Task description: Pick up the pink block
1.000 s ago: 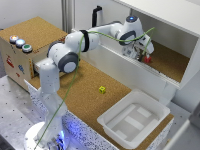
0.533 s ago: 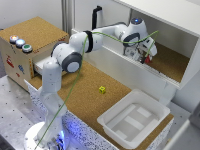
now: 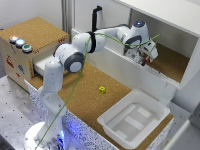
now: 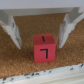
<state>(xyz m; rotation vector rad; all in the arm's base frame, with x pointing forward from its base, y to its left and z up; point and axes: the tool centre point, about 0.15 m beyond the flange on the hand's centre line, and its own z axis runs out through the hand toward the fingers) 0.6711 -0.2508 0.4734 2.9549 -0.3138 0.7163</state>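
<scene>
The gripper [image 4: 41, 27], jaws spread wider than the pink block [image 4: 43, 48] and gripping nothing, hangs over the cork floor [image 3: 175, 62] inside the white shelf compartment, where the block rests between its two fingers, touching neither.

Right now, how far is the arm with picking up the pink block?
Done: the arm has reached into the shelf compartment, and the gripper is lined up over the pink block. In hand: the jaws stand open, one on each side of the block, which sits on the cork floor. Left: close the jaws on it and lift. The yellow-green cube lies untouched outside.
</scene>
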